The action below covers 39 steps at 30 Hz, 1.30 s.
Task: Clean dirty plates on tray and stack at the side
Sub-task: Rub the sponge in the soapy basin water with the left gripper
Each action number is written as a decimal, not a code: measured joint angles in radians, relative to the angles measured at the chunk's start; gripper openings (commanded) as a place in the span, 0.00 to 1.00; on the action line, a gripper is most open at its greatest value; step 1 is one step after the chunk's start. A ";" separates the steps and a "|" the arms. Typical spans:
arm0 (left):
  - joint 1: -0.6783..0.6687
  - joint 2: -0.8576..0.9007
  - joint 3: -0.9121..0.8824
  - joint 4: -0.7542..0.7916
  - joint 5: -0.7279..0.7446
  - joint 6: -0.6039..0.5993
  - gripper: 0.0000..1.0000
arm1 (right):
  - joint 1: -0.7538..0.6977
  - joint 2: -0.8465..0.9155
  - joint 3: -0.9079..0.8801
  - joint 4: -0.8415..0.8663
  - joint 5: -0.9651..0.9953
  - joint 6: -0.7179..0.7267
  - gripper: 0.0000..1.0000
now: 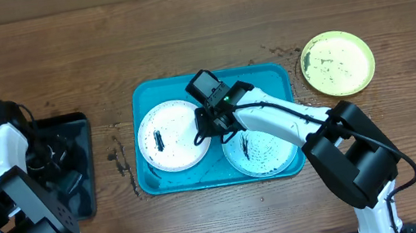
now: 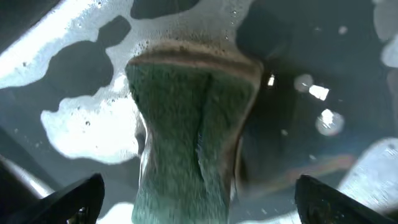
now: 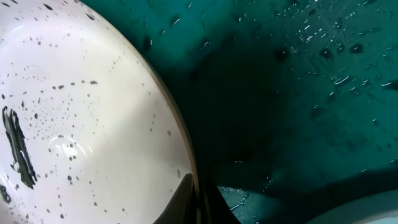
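Note:
The turquoise tray (image 1: 268, 78) holds two white plates. The left one (image 1: 164, 144) has a black smear and specks. The right one (image 1: 268, 155) is speckled. My right gripper (image 1: 210, 127) is shut on the right rim of the left white plate. In the right wrist view its fingers (image 3: 198, 202) pinch that rim, with the plate (image 3: 81, 124) on the left and the wet tray floor (image 3: 298, 93) on the right. The yellow-green plate (image 1: 338, 62) lies on the table to the right of the tray. My left gripper (image 1: 47, 157) is open over a green sponge (image 2: 186, 143).
A smaller black tray (image 1: 77, 128) at the left holds soapy water and foam (image 2: 81, 134), and the sponge lies in it. Dark specks dot the wood near the turquoise tray's left side (image 1: 119, 159) and its upper right corner (image 1: 281, 52).

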 measured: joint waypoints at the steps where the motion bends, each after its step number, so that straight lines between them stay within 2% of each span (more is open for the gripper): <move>1: 0.000 0.000 -0.012 0.015 -0.006 0.000 0.95 | 0.000 0.000 0.000 0.001 0.000 0.000 0.04; 4: 0.000 0.000 -0.027 0.054 -0.023 -0.001 0.92 | 0.000 0.000 0.000 0.000 0.000 0.000 0.04; 6: 0.000 0.000 -0.028 0.068 -0.027 -0.003 0.86 | 0.000 0.000 0.000 0.000 0.000 0.000 0.04; 13: 0.000 0.000 -0.041 0.088 -0.031 -0.003 0.88 | 0.000 0.000 0.000 0.000 0.000 0.000 0.04; 17: 0.000 0.000 -0.042 0.094 -0.032 -0.002 0.78 | 0.000 0.000 0.000 0.000 0.000 0.000 0.04; 23: 0.009 0.000 -0.042 0.096 -0.027 -0.006 0.78 | 0.000 0.000 0.000 0.000 0.000 -0.001 0.04; 28: 0.014 0.003 -0.043 0.096 -0.023 -0.005 0.73 | 0.000 0.000 0.000 0.000 0.000 0.000 0.04; 33: 0.014 0.023 -0.045 0.096 -0.021 -0.005 0.73 | 0.000 0.000 0.000 0.000 0.000 0.000 0.04; 37: 0.015 0.041 -0.042 0.097 -0.006 -0.002 0.63 | 0.000 0.000 0.000 0.000 0.000 0.000 0.04; 38: 0.015 0.045 -0.039 0.097 -0.004 -0.003 0.55 | 0.000 0.000 0.000 0.000 0.000 0.000 0.04; 39: 0.015 0.045 -0.038 0.096 -0.003 -0.003 0.42 | 0.000 0.000 0.000 0.000 0.000 0.000 0.04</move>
